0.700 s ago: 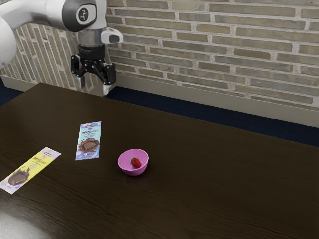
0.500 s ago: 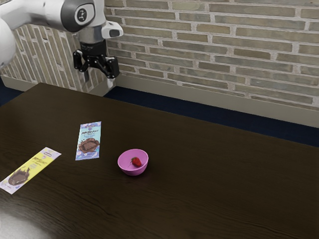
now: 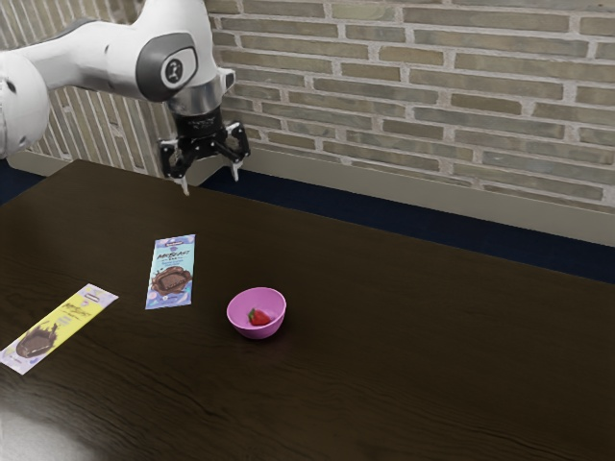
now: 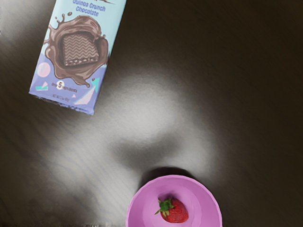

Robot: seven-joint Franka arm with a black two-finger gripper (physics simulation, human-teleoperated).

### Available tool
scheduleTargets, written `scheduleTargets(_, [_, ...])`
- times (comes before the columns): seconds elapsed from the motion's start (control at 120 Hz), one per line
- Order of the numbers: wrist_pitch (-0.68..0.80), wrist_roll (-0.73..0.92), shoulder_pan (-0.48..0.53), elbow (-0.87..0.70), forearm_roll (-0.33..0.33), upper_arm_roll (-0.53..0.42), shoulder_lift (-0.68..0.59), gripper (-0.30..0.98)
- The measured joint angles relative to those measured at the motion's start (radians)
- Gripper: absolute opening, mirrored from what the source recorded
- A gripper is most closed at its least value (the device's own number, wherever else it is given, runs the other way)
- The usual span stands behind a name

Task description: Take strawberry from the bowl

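My gripper (image 3: pixel 209 182) is high over the table's far left part in the exterior view, its two fingers spread wide with nothing between them. The pink bowl (image 3: pixel 244 324) stands upright on the dark table, well below the gripper and toward the exterior view's right. Inside the bowl lies the red strawberry (image 3: pixel 258 317) with green leaves. The wrist view has the bowl (image 4: pixel 140 205) at its lower edge, partly cut off, and the strawberry (image 4: pixel 175 212) resting on the bowl's inner floor.
A light blue chocolate bar (image 3: pixel 173 261) lies flat beside the bowl; the wrist view has this bar (image 4: pixel 71 71) too. A yellow bar (image 3: pixel 60 327) lies nearer the exterior view's left edge. Behind the dark table (image 3: pixel 404 355) rises a brick wall (image 3: pixel 432 106).
My hand has moved a little toward the exterior view's right and turned. The strawberry has shifted slightly within the bowl. The bowl and both bars have stayed put.
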Motion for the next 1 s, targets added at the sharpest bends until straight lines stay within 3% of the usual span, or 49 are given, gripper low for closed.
scheduleTargets(0.442, [0.245, -0.373, -0.013, -0.124, -0.024, -0.002, 0.136, 0.67])
scheduleTargets(0.692, [0.35, -0.487, -0.017, -0.188, -0.063, -0.003, 0.208, 0.67])
scheduleTargets(1.0, [0.418, -0.569, -0.055, -0.285, -0.078, -0.002, 0.179, 0.56])
